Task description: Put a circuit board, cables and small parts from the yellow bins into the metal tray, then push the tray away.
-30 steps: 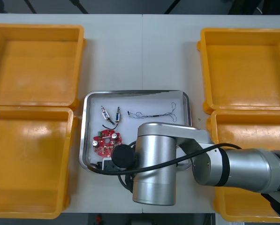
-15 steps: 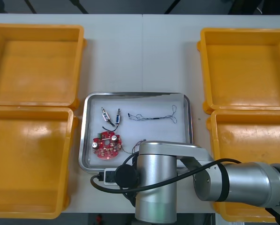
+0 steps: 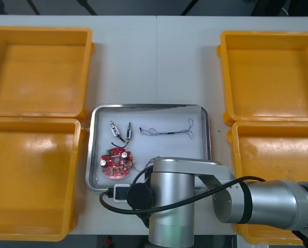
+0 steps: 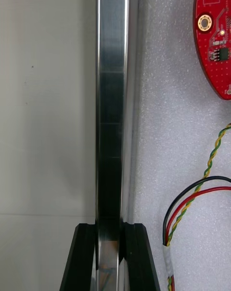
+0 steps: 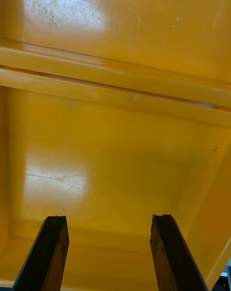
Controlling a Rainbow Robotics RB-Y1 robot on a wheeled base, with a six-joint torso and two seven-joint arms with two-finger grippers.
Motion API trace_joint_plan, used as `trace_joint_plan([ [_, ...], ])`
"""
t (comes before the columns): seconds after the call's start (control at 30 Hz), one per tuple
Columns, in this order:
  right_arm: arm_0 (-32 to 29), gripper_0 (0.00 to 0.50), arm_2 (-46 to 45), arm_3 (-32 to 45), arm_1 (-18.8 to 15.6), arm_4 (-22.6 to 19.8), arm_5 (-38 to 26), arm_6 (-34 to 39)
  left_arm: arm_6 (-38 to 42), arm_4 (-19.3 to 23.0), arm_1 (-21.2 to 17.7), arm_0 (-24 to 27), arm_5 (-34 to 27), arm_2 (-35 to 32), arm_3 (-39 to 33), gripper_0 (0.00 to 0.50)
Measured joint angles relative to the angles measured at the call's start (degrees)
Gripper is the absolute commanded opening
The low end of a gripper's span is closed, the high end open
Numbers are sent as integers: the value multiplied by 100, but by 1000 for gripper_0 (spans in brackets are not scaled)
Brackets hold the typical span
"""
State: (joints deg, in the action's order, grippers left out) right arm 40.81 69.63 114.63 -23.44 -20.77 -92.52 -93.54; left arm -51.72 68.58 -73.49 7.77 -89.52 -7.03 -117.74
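Fingers [image 4: 84, 257] of the right gripper [image 4: 109, 227] stand on either side of the near rim of the metal tray [image 4: 111, 103]. The 2 black fingers are closed onto that shiny rim, apart only by its width. On 1 side of the rim lies the bare light table [image 4: 48, 103], on the other the tray's white inside.

Just inside the rim, close to the fingers, lies a red and yellow cable [image 4: 170, 226]. It has a black strand and is bound with a pale wrap. Farther along the tray floor is the edge of a round red circuit board [image 4: 216, 40], apart from the cable and apart from the rim.

From above, the tray sits on the table between 4 yellow bins [image 3: 86, 72], 2 at each side. The board lies in the tray's near left part. 2 small metal parts [image 3: 114, 127] lie side by side just beyond it, and a thin black cable [image 3: 166, 130] stretches across the far right half. The right arm [image 3: 169, 206] reaches in from the right and covers the tray's near right edge.

The left gripper [image 5: 108, 218] hangs over the floor of 1 bin. Its 2 fingers are spread well apart and grip nothing, and the rims of 2 neighbouring bins run across beyond them.
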Motion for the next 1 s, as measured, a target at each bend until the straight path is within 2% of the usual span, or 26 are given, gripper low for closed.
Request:
trace_joint_plan([
  [0.27, 5, 0, 0, 0, -9, 365, 0, 2, 0, 0, 0, 0, 0, 0, 0, 500],
  [0.63, 442, 0, -3, -5, -214, 360, 0, 34, 0, 0, 0, 0, 0, 0, -2, 500],
  [0.8, 788, 0, -10, -89, -357, 109, 0, 35, 0, 0, 0, 0, 0, 0, -2, 500],
  [0.9, 1037, 0, -22, -333, -377, -140, 10, 35, 0, 0, 0, 0, 0, 0, -3, 500],
  [1.0, 1252, 0, -26, -586, -377, -206, 60, 35, 0, 0, 0, 0, 0, 0, -3, 500],
])
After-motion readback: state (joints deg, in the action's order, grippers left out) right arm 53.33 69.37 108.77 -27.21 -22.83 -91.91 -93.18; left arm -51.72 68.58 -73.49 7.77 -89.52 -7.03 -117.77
